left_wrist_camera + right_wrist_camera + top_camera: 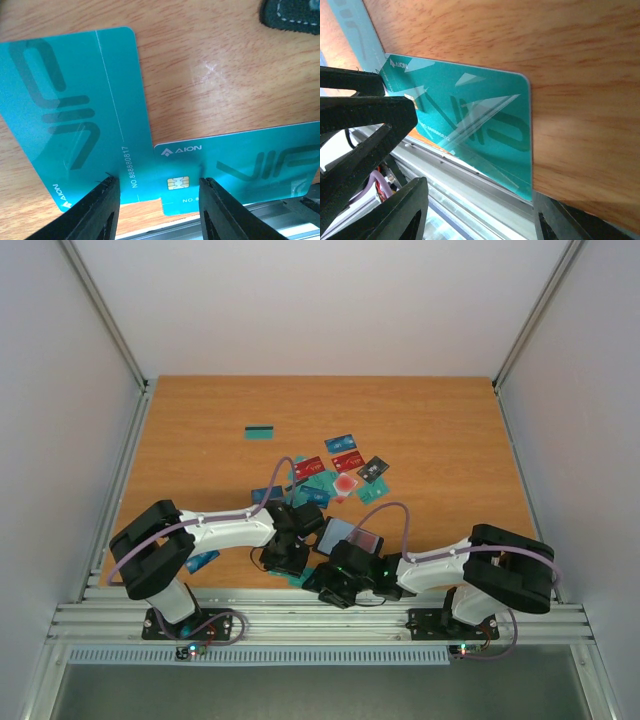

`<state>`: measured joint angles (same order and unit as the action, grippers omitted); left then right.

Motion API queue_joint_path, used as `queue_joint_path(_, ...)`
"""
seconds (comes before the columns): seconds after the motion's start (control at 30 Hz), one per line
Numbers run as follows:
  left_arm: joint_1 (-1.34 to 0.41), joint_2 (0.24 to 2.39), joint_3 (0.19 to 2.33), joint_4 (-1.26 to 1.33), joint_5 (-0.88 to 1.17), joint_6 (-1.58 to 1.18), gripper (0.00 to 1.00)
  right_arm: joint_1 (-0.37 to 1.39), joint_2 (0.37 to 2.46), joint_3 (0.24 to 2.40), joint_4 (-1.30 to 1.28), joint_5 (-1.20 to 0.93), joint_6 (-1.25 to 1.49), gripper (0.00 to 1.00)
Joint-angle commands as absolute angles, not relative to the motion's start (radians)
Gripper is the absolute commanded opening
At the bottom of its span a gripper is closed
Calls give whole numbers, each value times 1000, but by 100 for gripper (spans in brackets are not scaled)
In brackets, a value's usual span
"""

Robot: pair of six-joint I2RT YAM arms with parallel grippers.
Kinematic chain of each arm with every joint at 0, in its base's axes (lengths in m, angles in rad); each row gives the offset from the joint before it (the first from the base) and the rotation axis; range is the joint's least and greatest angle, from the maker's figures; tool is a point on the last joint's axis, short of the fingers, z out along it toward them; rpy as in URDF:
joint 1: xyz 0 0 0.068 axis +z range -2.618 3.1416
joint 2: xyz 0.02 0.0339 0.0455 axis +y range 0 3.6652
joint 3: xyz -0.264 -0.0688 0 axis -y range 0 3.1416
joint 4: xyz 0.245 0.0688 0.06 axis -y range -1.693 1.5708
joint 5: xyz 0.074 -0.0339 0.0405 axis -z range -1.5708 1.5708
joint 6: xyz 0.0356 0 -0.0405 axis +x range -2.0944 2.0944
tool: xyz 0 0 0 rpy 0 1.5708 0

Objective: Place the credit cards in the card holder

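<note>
Just left of the card holder (349, 537), your left gripper (159, 190) hangs with jaws apart over two teal credit cards (75, 115). Nearer to you than the holder, the right gripper (480, 195) holds its jaws apart before one teal card (485, 120) overhanging the table (570, 60) edge.
</note>
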<state>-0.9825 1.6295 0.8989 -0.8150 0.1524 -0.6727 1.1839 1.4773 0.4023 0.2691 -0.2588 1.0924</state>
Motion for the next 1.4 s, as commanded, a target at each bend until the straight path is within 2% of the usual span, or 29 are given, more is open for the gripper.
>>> queue_joint_path(0.0,-991,1661,890,-789,192,-665,45,1153,1514,381,393,-179,1067,56)
queue_joint_path(0.4,-991,1671,885,-776,210,-651,44,1124,1526,379,500,-223,1014,41)
queue_joint_path(0.97,-991,1649,899,-775,216,-628,42,1126,1499,528,300,-261,911,31)
queue_joint_path(1.37,-989,1634,932,-808,218,-589,41,1126,1514,595,224,-254,871,19)
